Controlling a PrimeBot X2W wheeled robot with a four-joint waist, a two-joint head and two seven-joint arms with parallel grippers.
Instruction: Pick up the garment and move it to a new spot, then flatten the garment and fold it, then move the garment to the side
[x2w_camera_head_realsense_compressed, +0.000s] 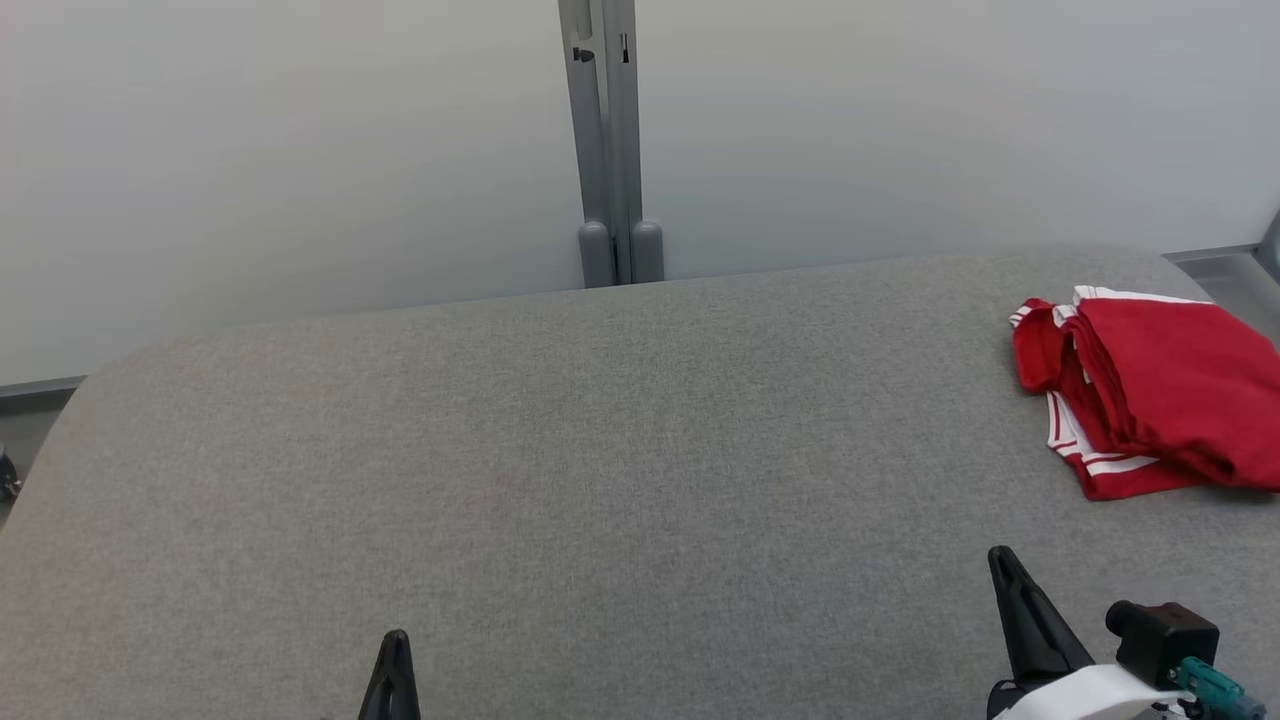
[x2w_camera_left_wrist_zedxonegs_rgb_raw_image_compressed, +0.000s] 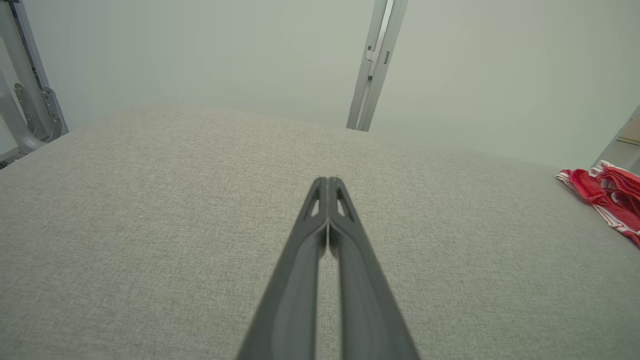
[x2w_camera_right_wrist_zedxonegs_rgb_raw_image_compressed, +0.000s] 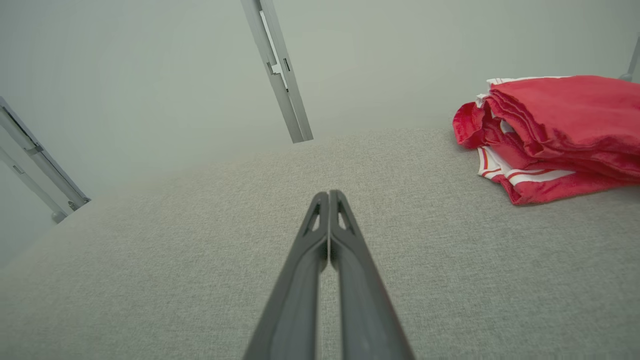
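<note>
The garment (x2w_camera_head_realsense_compressed: 1150, 385) is red with white stripes and lies folded in a layered stack at the far right of the grey table (x2w_camera_head_realsense_compressed: 600, 480). It also appears at the right edge of the left wrist view (x2w_camera_left_wrist_zedxonegs_rgb_raw_image_compressed: 607, 197) and in the upper right of the right wrist view (x2w_camera_right_wrist_zedxonegs_rgb_raw_image_compressed: 555, 130). My left gripper (x2w_camera_left_wrist_zedxonegs_rgb_raw_image_compressed: 328, 180) is shut with nothing in it, low over the table's front left (x2w_camera_head_realsense_compressed: 395, 640). Shut and empty too, my right gripper (x2w_camera_right_wrist_zedxonegs_rgb_raw_image_compressed: 329, 193) hovers at the front right (x2w_camera_head_realsense_compressed: 1000, 555), short of the garment and to its left.
A pale wall rises behind the table, with a grey metal post (x2w_camera_head_realsense_compressed: 610, 150) at its middle. More metal frame stands at the table's left end (x2w_camera_left_wrist_zedxonegs_rgb_raw_image_compressed: 30, 100). The table's far edge curves down at both ends.
</note>
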